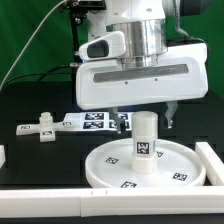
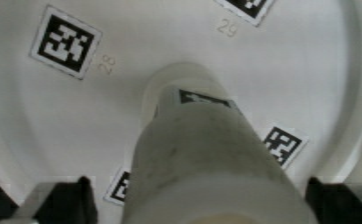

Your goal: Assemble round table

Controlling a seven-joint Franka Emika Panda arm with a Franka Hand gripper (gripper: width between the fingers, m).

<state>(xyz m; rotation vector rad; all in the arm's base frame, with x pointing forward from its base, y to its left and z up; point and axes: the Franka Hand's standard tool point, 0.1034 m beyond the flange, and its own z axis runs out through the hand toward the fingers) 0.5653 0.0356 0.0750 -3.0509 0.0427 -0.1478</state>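
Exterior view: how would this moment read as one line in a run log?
claw: open, fingers either side of post, not gripping | post: upright at disc centre | disc: lying flat

marker board [image 1: 95, 121]: flat, toward the far edge of the black bench [image 1: 40, 165]
border bar [image 1: 50, 198]: white, along the near edge
backdrop [image 1: 30, 30]: green

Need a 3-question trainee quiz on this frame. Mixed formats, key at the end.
1. True or false: the post lies flat on the table beside the disc.
2. The gripper is: A) shut on the post, B) open, with a finger on either side of the post, C) out of view.
3. Which flat tagged strip lies on the table beyond the disc, toward the exterior view's left?

Key: 1 false, it stands upright on the disc. 2 B. 3 the marker board.
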